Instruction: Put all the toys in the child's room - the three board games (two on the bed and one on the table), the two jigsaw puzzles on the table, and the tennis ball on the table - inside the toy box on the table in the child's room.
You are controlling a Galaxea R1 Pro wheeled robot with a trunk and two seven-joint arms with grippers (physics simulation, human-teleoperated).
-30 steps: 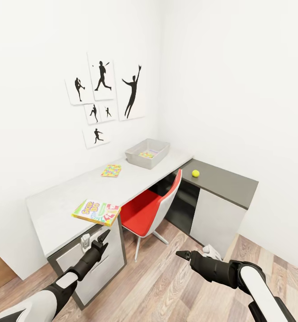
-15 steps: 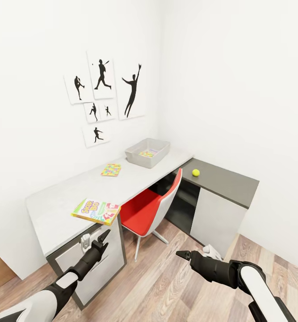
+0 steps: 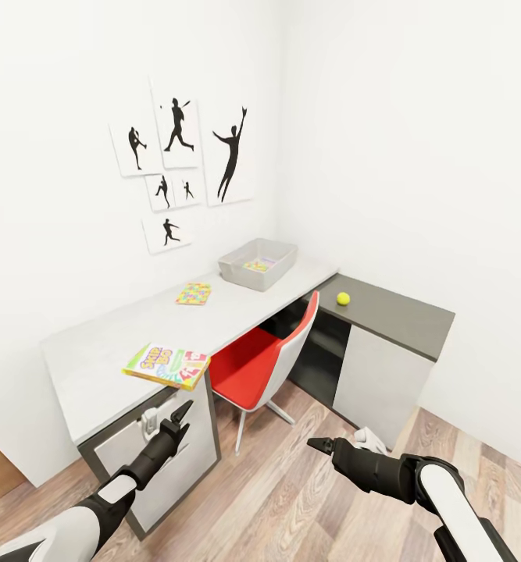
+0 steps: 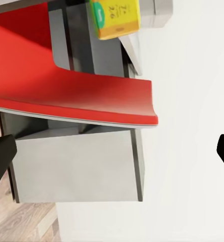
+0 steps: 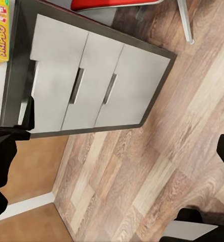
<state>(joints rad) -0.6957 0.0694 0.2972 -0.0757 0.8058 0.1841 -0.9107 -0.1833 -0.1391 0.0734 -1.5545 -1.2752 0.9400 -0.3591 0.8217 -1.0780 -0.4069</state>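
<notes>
Toy box [image 3: 258, 264] at far end of light grey tabletop [image 3: 104, 355], near the wall; a jigsaw puzzle [image 3: 257, 266] lies inside it. Second jigsaw puzzle [image 3: 194, 293] flat on the tabletop, well short of the box. "Skip-Bo" board game [image 3: 167, 365] at the near edge, overhanging the drawers [image 5: 81, 91]. Tennis ball [image 3: 343, 298] on the dark corner section. Left gripper [image 3: 183, 414] and right gripper [image 3: 316, 446] low, fingers released, grasping nothing.

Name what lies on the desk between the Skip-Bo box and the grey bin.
In the head view, one multicoloured jigsaw square lies between the Skip-Bo box and grey bin.
</notes>
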